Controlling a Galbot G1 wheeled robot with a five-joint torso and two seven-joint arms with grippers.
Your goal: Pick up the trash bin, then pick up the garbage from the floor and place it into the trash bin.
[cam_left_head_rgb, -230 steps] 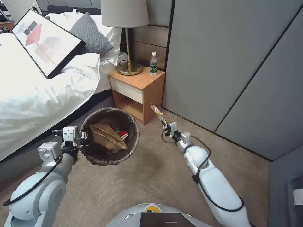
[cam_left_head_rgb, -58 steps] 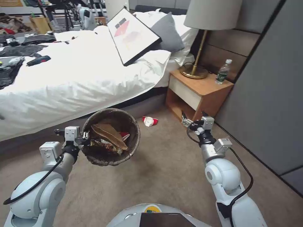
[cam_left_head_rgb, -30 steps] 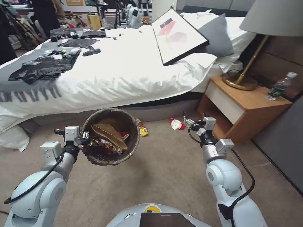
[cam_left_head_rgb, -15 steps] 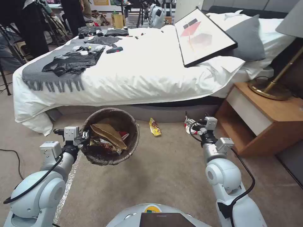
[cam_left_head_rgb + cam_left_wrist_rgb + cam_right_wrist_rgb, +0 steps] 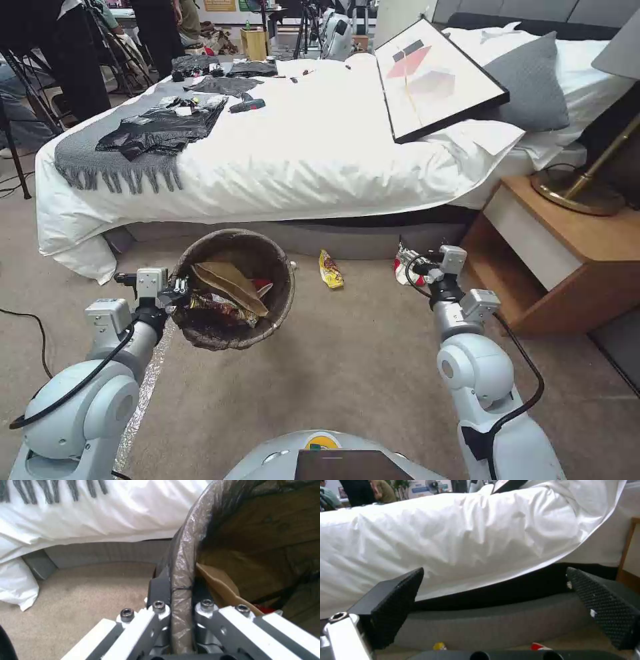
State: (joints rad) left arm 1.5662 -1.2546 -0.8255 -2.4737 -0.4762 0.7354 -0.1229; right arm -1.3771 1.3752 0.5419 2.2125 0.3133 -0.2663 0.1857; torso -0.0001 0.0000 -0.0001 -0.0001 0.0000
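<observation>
Trash bin (image 5: 235,293) up, L gripper (image 5: 179,288) clamped on rim, part-filled. R gripper (image 5: 415,261) fingers apart, empty. Yellow wrapper (image 5: 330,269) and red-white carton (image 5: 402,269) left on carpet by bed's edge.

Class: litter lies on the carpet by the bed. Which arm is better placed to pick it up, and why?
Right. The right tool is open and empty. The left tool is clamped on the bin rim.
</observation>
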